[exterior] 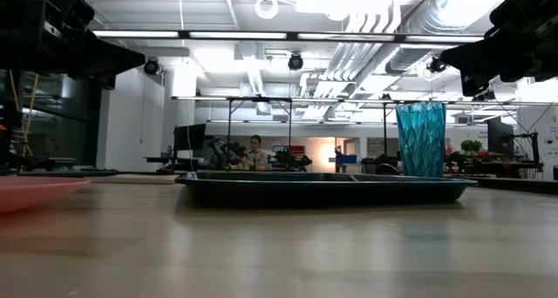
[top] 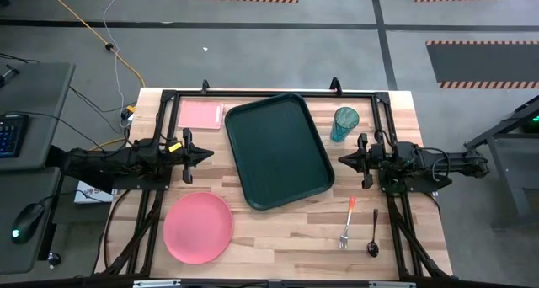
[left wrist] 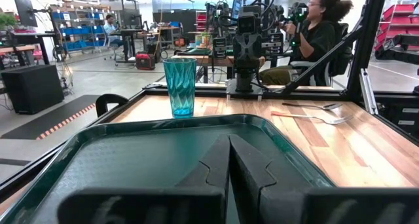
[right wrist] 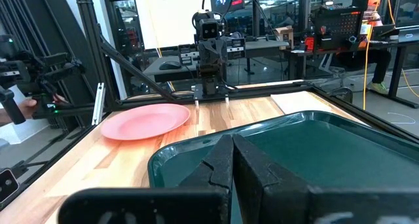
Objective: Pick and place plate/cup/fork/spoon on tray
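Note:
The dark green tray (top: 278,150) lies in the middle of the table, with nothing on it. The pink plate (top: 198,226) lies flat near the front left. The teal cup (top: 344,124) stands upright beside the tray's far right corner. The orange-handled fork (top: 347,222) and the dark spoon (top: 374,232) lie side by side at the front right. My left gripper (top: 209,154) is shut and empty, left of the tray. My right gripper (top: 342,159) is shut and empty, right of the tray.
A flat pink rectangle (top: 200,115) lies at the far left of the table. A black frame (top: 269,94) runs round the table's far and side edges. Bare wood shows between the plate and the fork. A person (left wrist: 314,27) sits beyond the table's right side.

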You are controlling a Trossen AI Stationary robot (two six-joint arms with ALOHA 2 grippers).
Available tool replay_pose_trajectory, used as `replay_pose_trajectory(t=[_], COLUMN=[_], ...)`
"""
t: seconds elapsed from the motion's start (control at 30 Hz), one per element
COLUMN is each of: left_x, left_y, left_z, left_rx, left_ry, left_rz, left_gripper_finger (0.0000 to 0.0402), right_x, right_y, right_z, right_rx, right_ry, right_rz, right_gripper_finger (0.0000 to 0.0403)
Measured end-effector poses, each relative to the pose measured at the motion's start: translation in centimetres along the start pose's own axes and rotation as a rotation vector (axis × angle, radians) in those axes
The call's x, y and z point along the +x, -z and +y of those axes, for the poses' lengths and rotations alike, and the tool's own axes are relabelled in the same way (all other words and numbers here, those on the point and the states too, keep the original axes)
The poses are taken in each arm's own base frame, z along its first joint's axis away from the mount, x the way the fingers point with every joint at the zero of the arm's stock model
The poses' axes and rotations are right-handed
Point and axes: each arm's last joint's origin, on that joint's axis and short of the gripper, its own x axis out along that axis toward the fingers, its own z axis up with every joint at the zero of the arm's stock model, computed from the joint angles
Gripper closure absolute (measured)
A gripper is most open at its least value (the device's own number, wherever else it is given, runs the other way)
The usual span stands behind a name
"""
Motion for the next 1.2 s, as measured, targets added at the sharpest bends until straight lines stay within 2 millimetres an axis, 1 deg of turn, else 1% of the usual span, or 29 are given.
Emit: replay_pose_trajectory(t=[1.03,1.1,1.2], left_x=[0.0,0.0,0.0], left_y=[0.0,0.0,0.0], left_z=[0.0,0.0,0.0], left_rx=[0.0,0.0,0.0], left_ry=[0.0,0.0,0.0], left_rz=[0.0,0.0,0.0], left_gripper_finger=[0.0401,0.0401,0.0401], right_x=[0.0,0.0,-0.3], right_y=[0.0,-0.3,-2.2], right_z=[0.0,0.0,0.1], right_rx=[-0.006,-0.004,-0.003], right_ry=[0.0,0.001,-0.009], right_rz=[0.0,-0.034,-0.23], right_gripper_finger=[0.0403,0.0403,0.0403])
